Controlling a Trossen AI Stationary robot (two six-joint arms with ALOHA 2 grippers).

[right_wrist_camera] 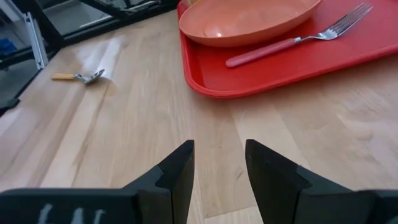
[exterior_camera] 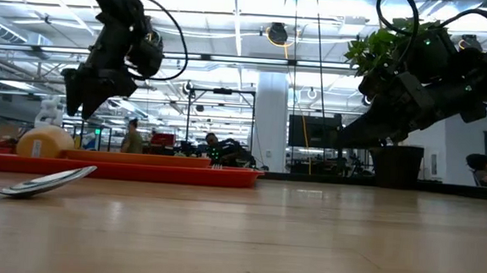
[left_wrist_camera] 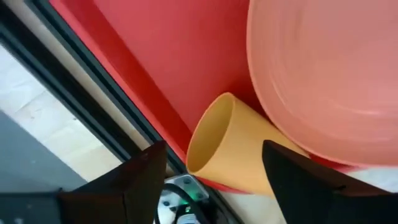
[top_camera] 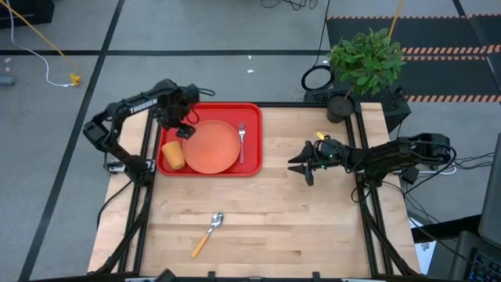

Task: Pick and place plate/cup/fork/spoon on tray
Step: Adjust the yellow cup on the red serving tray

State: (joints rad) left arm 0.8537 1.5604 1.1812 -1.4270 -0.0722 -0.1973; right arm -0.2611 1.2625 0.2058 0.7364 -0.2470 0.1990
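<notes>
We are seeing left gripper (top_camera: pixel 186 128) hanging jaws wide over cup (top_camera: pixel 173 153), lying on tray (top_camera: pixel 250 168), frame left. Right gripper (top_camera: pixel 304 166) hovering centre-right, jaws narrow, empty. Spoon (top_camera: pixel 208 233) lying lower centre.

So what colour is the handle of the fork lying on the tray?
Pink-red; the fork shows best in the right wrist view, beside the plate on the tray.
</notes>
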